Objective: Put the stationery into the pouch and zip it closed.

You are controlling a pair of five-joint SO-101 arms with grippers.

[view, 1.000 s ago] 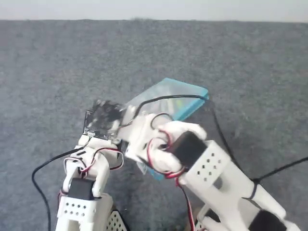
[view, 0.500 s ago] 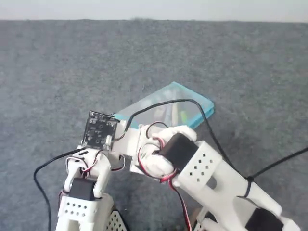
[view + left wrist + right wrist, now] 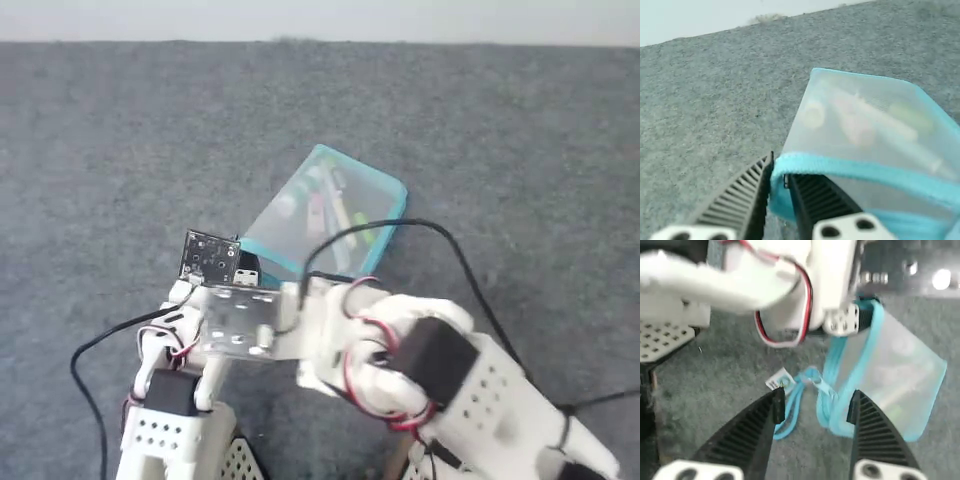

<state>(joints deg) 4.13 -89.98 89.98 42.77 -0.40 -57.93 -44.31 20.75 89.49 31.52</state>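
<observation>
This is looking like a robotics lab or test bench rather than a home or a shop. Grey felt-like matting is covering the whole tabletop around the pouch, and a plain pale wall is running along the edge beyond the pouch. On the near side of the pouch, the white plastic left arm and right arm are showing exposed motors, red wiring and an uncovered circuit board, while a black cable is looping loosely over the pouch.
</observation>
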